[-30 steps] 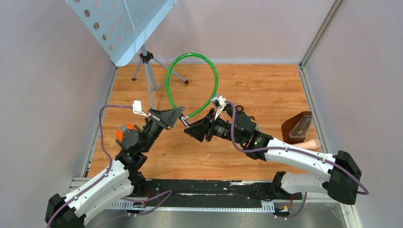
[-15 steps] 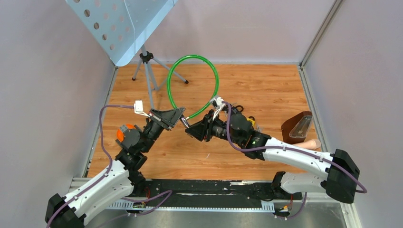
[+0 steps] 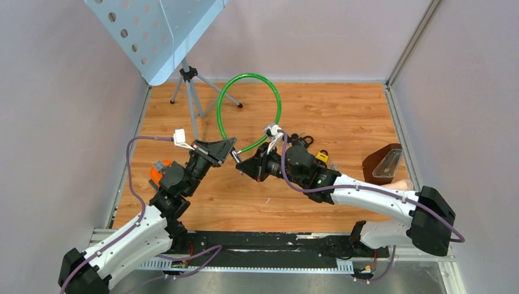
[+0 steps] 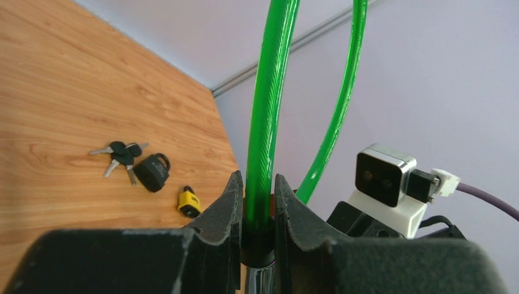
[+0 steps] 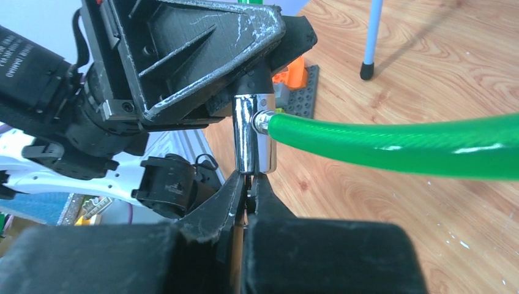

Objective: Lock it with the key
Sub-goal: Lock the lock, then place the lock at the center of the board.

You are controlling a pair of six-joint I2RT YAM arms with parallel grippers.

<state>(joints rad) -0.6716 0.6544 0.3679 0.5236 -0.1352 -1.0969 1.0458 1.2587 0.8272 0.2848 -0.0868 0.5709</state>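
Left tool (image 4: 257, 187) clamped on black collar of green cable lock (image 4: 269, 104), just beside chrome barrel (image 5: 253, 139). Right tool (image 5: 250, 182) pinched together, tips touching barrel's lower end; anything between pads hidden. Cable's other end plugged into barrel's side. Barrel held off table (image 3: 355, 110). Key bunch (image 4: 119, 154) and black padlock (image 4: 153, 173) lying on table, well apart from barrel.

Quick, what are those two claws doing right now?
Left gripper: closed on the green plastic-coated cable loop, near its end.
Right gripper: closed below the chrome lock barrel, apparently pinching a thin key.
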